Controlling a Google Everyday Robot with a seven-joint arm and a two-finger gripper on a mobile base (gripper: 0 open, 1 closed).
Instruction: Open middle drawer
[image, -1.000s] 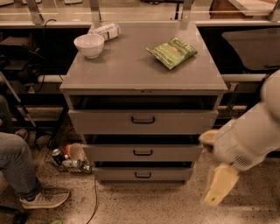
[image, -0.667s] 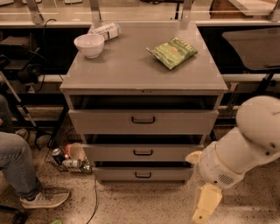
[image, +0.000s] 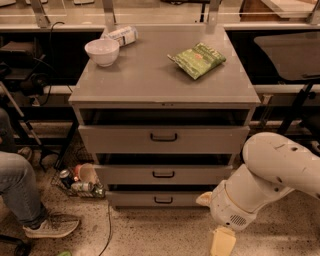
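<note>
Camera view: my gripper (image: 222, 243), wide open, is hanging below the middle drawer (image: 125, 175), so I am risking grabbing the bottom drawer (image: 130, 199) instead.

The tool (image: 222, 243), low at the right, is cut off by the lower edge. The right end of the bottom drawer (image: 163, 199) is covered by the arm (image: 272, 170), and a person's leg (image: 20, 192) is cropped at the left.
</note>
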